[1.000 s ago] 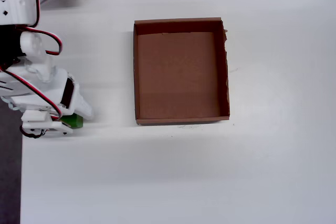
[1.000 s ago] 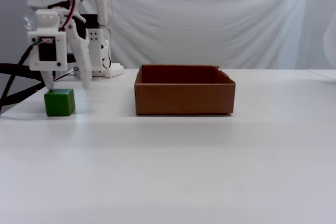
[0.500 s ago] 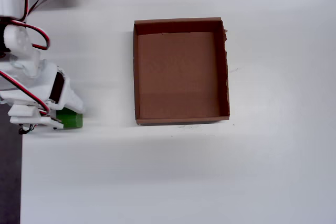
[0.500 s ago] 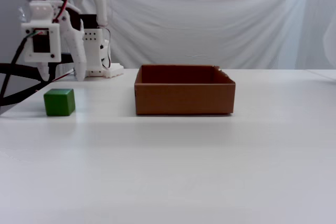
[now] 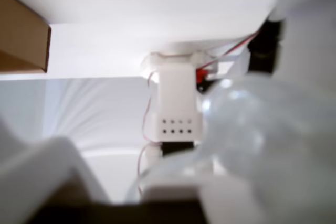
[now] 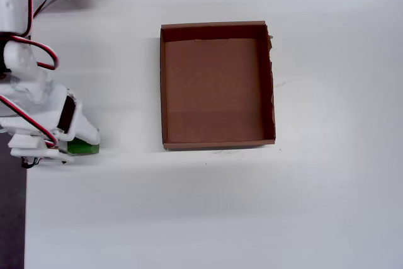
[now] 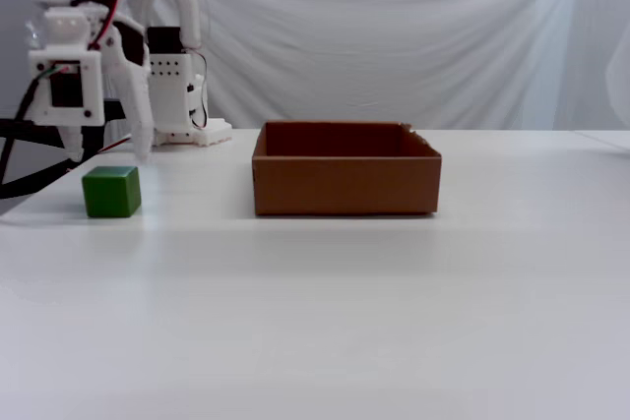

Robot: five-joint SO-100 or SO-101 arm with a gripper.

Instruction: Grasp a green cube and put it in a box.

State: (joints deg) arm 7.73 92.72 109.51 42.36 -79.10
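Fixed view: green cube on surface, at 9 o'clock from box. Fingers spread, empty, above cube. Advised: lower straight, straddle cube, close on opposite faces.

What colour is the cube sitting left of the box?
Bright green, plain faces. The cube shows best in the fixed view.

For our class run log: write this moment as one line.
phase: pre-grasp | gripper: open, above cube, not touching | cube: on table, left of box | box: empty
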